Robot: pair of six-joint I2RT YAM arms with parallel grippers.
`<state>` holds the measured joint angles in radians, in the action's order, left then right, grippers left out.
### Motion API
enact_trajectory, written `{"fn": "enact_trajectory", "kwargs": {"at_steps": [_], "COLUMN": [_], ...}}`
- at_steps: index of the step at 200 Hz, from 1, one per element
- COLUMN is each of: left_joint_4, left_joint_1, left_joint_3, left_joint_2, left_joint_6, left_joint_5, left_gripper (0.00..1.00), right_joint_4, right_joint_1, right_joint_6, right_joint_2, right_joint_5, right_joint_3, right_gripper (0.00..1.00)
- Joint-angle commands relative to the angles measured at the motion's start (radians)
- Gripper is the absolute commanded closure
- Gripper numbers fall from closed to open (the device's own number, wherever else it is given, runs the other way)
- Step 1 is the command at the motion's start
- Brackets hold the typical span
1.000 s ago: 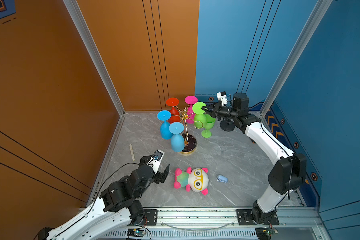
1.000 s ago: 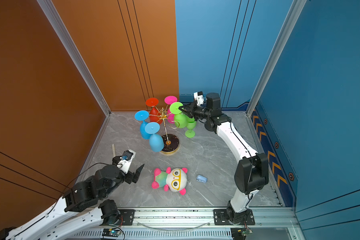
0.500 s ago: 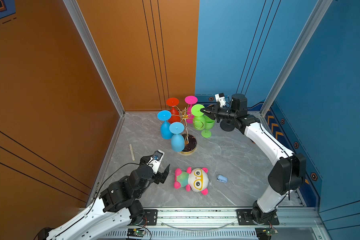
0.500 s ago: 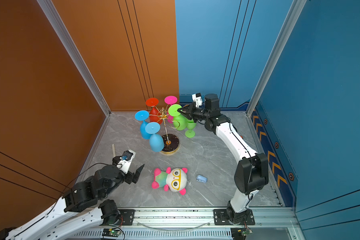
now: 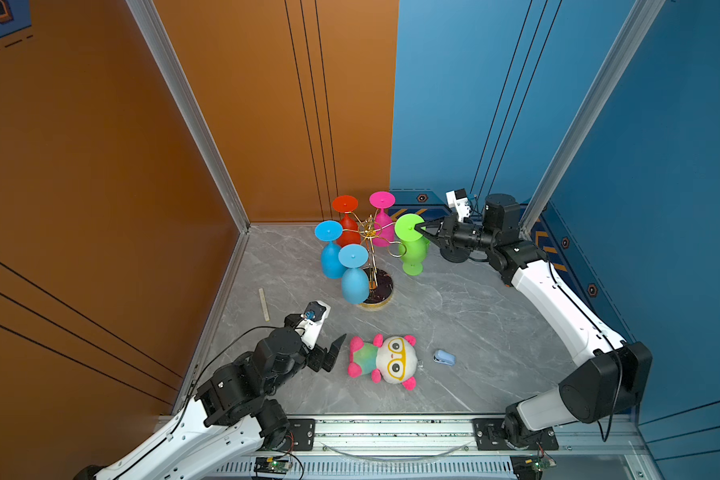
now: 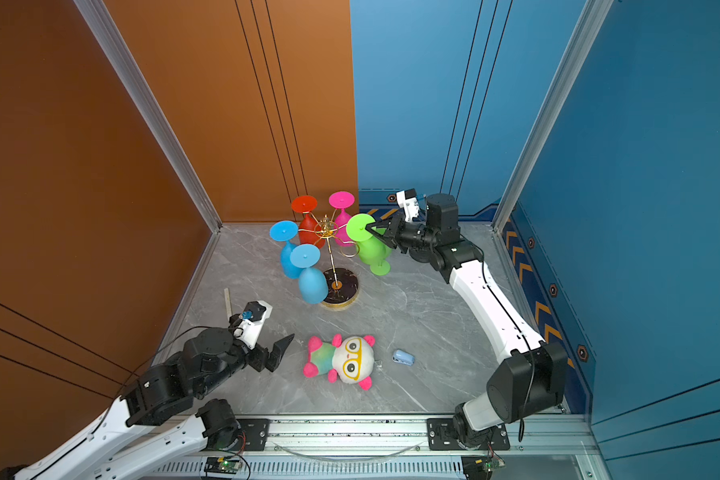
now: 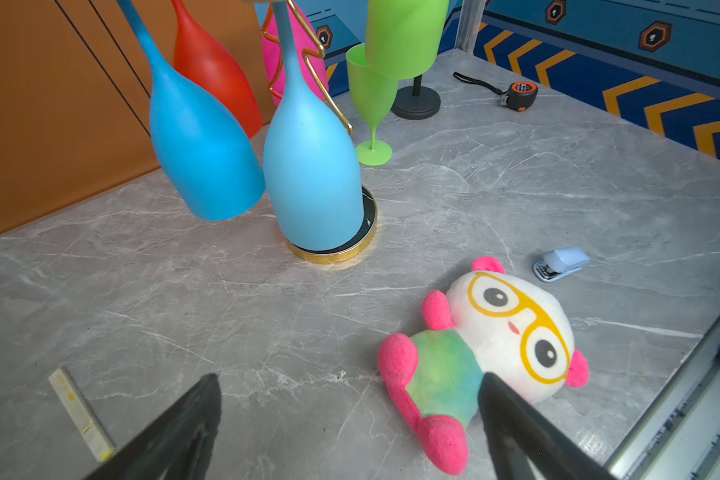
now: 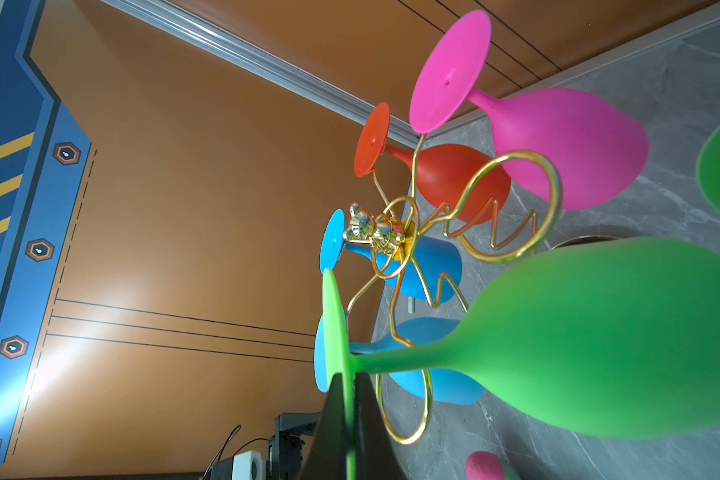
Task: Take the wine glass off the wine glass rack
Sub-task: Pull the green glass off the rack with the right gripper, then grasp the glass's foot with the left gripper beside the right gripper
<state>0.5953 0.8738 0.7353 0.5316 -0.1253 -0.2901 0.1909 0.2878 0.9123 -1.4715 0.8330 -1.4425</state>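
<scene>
Wine glass (image 8: pixel 578 340) foot edge pinched by right claw (image 8: pixel 348 380), beside rack (image 8: pixel 512 208).

Gold wine glass rack (image 5: pixel 368 228), black marbled base (image 5: pixel 382 285); green wine glass (image 5: pixel 406 230); grey marbled table (image 5: pixel 474 311).

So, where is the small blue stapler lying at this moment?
In both top views the stapler lies on the grey table, just right of the plush panda by its head, not touching it.
</scene>
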Motion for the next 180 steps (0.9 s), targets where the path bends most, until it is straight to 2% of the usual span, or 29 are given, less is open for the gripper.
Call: {"fn": "enact_trajectory", "kwargs": {"at_steps": [1,79,130,180], "left_joint_4": [-0.024,-0.132,-0.214,-0.303], "left_joint_1": [-0.015,-0.024,-0.045,-0.097], "left_joint_3": [0.052,0.114,0.114,0.113], "left_joint_2": [0.028,0.118,0.132,0.189], "left_joint_6": [-0.047,-0.143,-0.206,-0.286], "left_joint_5": [0.102,0.255,0.381,0.536], "left_gripper": [0.03,0.02,0.04,0.07], "right_joint_4": [0.119,0.31,0.384,0.42], "right_joint_1": [-0.008,-0.014,0.026,0.118], "right_joint_6": [-0.112,-0.289,-0.408,-0.498], "right_joint_2": [0.064,0.267,0.365,0.406], "right_joint_5": [-0.043,-0.174,-0.169,-0.134], "right_joint_3": [0.015,0.124,0.201,0.227], "right_gripper": [1.0,1.0,1.0,1.0]}}
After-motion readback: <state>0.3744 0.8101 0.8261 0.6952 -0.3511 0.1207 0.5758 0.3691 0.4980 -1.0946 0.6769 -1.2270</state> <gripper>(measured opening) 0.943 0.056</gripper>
